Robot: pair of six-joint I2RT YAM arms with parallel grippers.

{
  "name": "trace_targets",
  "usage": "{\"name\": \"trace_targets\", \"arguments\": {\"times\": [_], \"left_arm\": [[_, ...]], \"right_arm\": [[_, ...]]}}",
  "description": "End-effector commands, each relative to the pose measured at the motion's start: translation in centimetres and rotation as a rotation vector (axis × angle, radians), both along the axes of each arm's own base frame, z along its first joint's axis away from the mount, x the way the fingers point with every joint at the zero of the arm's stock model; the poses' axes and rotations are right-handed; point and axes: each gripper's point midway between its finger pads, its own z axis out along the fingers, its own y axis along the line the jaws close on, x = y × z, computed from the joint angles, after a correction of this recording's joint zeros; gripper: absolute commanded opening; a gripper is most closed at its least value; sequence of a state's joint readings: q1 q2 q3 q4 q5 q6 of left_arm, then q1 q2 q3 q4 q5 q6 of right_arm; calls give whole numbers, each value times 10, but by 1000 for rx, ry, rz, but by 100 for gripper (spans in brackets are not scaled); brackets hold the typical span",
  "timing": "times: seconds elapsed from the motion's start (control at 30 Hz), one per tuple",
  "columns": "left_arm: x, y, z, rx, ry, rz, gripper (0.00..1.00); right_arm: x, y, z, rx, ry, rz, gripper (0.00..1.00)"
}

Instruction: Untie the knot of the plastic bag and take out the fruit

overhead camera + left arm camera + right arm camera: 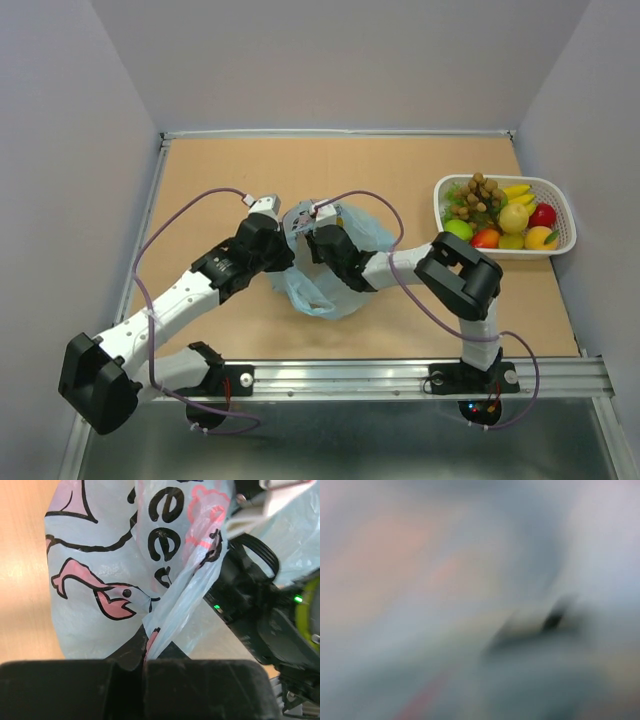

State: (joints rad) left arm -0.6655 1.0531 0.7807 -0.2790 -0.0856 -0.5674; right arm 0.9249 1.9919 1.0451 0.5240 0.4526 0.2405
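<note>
The light blue plastic bag (pixel 335 285) with pink and dark prints lies crumpled at the table's middle, between both arms. My left gripper (pixel 144 661) is shut on a bunched strip of the bag (pixel 165 640); in the top view it (pixel 289 262) is at the bag's left edge. My right gripper (pixel 322 252) is pressed into the bag's top. Its wrist view is a blur of pale blue film, so its jaws do not show. The knot is hidden. The fruit (pixel 500 212), with a grape bunch, bananas and a pear, lies in the white basket (pixel 566 215).
The right arm's black wrist (pixel 250 615) is close to the right of my left gripper. The white basket stands at the far right by the wall. Grey walls enclose the brown table (pixel 230 170) on three sides.
</note>
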Motion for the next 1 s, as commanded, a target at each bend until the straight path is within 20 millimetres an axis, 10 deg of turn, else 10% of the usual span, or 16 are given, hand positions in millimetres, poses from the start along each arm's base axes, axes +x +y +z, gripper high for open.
{"name": "trace_targets", "arguments": {"times": [0.0,0.63,0.97], "left_arm": [[25,4,18,-4,-82,63,0],[136,68,58,111,-239,204,0],[127,70,1,146,-135,172,0]], "right_arm": [[-30,12,51,86,-30,196,1],[-205,15,121,107,291,1062,0],[-243,26,254,312,207,1335,0]]}}
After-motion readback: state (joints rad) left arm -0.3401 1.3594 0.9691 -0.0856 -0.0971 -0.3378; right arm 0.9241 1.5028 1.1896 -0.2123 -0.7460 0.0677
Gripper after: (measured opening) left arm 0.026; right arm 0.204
